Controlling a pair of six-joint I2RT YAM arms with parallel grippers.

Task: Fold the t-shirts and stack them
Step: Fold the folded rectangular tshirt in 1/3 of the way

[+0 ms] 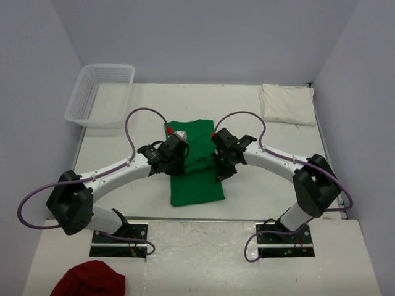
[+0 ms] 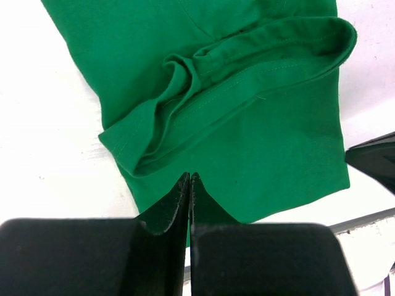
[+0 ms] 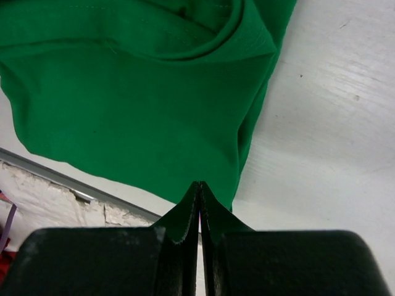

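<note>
Lying mid-table, far half bunched up: green t-shirt (image 1: 197, 182). Pinching its left edge, jaws together: left gripper (image 2: 189, 177). Pinching right edge likewise: right gripper (image 3: 199, 185). Resting folded, far right: cream t-shirt (image 1: 287, 105). Standing on white table (image 1: 278, 191), pale walls around.

clear basket (image 1: 79, 98) far left on the white table (image 1: 123, 179); dark red cloth (image 1: 88, 280) crumpled near left

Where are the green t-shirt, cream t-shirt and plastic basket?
green t-shirt (image 1: 196, 185): top external view, flat lower panel.
cream t-shirt (image 1: 287, 105): top external view, middle of the folded bundle.
plastic basket (image 1: 79, 98): top external view, left wall.
</note>
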